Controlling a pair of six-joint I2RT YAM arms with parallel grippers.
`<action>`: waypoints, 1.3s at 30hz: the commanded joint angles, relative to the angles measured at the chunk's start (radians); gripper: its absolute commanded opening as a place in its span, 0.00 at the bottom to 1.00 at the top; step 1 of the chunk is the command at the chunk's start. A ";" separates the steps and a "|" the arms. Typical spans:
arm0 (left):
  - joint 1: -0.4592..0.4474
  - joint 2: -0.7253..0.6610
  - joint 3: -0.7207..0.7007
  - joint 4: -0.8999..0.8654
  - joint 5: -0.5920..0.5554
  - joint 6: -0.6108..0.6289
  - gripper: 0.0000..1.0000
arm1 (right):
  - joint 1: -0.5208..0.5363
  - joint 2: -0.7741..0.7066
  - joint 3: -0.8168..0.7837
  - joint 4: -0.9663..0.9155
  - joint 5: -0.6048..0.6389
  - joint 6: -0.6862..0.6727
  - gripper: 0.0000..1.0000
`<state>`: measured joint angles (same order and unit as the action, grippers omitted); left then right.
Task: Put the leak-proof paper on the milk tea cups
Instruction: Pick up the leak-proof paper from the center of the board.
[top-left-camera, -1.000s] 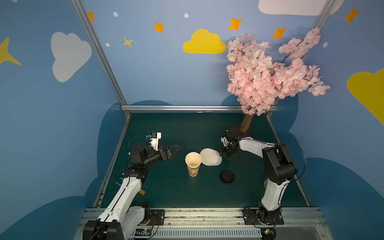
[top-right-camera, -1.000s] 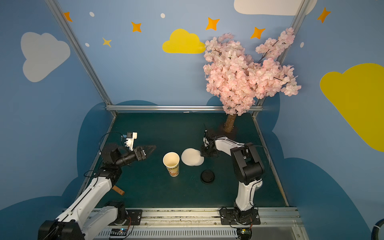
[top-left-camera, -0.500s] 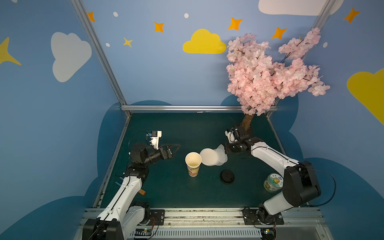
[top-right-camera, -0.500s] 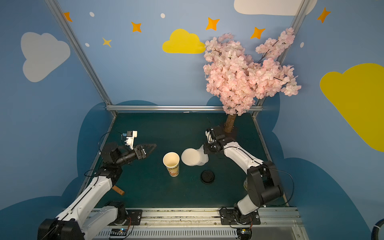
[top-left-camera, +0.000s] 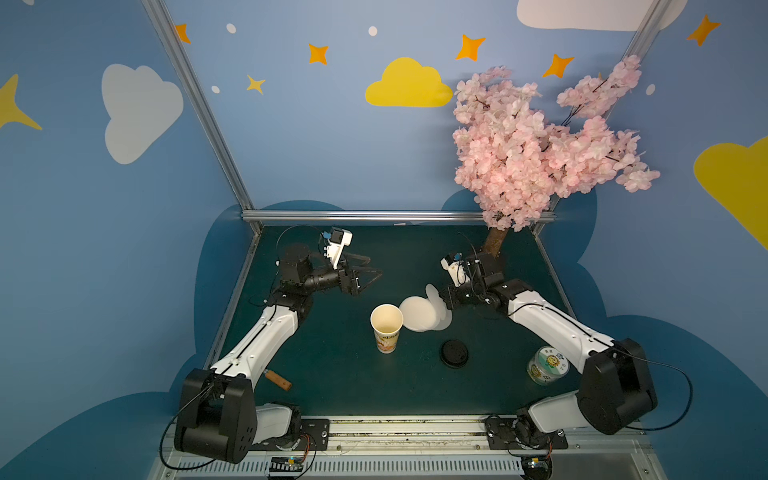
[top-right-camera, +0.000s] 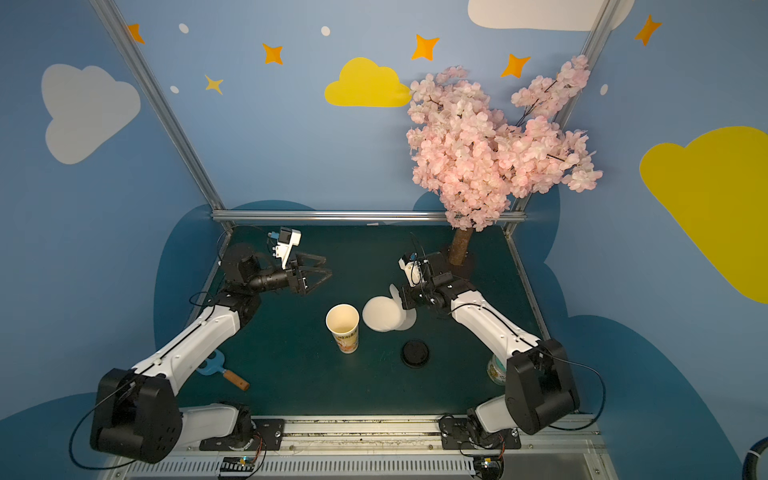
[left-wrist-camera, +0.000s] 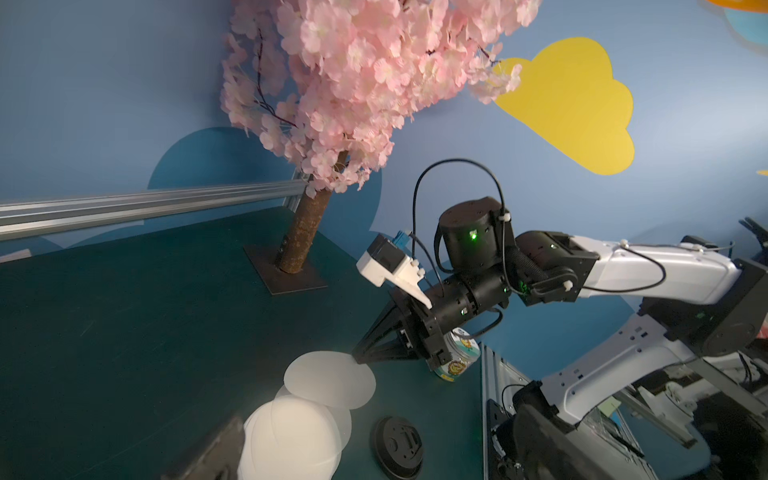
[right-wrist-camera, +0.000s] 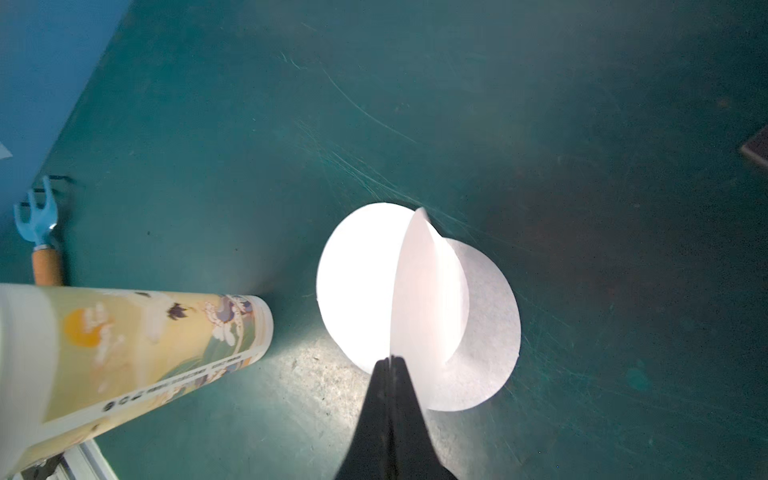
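The milk tea cup (top-left-camera: 386, 328) (top-right-camera: 343, 328) stands upright with its mouth uncovered near the middle of the green table; its printed side shows in the right wrist view (right-wrist-camera: 137, 332). Just right of it, my right gripper (top-left-camera: 444, 303) (top-right-camera: 402, 301) (right-wrist-camera: 390, 358) (left-wrist-camera: 356, 359) is shut on the edge of one leak-proof paper (top-left-camera: 417, 311) (top-right-camera: 380, 311) (left-wrist-camera: 328, 382) (right-wrist-camera: 428, 291). That disc hangs curled above more paper discs (top-left-camera: 440, 326) (right-wrist-camera: 486, 332) lying on the table. My left gripper (top-left-camera: 372, 268) (top-right-camera: 325, 267) is open and holds nothing, up and to the left of the cup.
A black round lid (top-left-camera: 454, 353) (left-wrist-camera: 397, 446) lies in front of the papers. A green-and-white tin (top-left-camera: 546, 365) stands by the right arm. The blossom tree's trunk (top-left-camera: 494, 241) stands at the back right. A small blue rake (top-right-camera: 224, 372) lies under the left arm.
My right gripper has lifted one paper disc off the pile, and the right arm's elbow has swung out to the right, uncovering the tin. The left arm has moved toward the back of the table.
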<state>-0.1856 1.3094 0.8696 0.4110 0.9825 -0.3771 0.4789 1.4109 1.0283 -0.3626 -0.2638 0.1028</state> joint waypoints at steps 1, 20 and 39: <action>-0.021 0.014 0.023 -0.005 0.085 0.133 1.00 | 0.009 -0.098 0.023 0.005 -0.073 -0.013 0.00; -0.143 0.247 0.293 -0.277 0.290 0.565 1.00 | 0.030 -0.336 0.000 0.249 -0.438 0.064 0.00; -0.200 0.315 0.320 -0.204 0.345 0.489 0.33 | 0.043 -0.302 0.010 0.310 -0.432 0.089 0.00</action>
<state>-0.3820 1.6272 1.1812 0.1856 1.3083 0.1368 0.5152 1.1061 1.0138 -0.0784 -0.6991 0.1841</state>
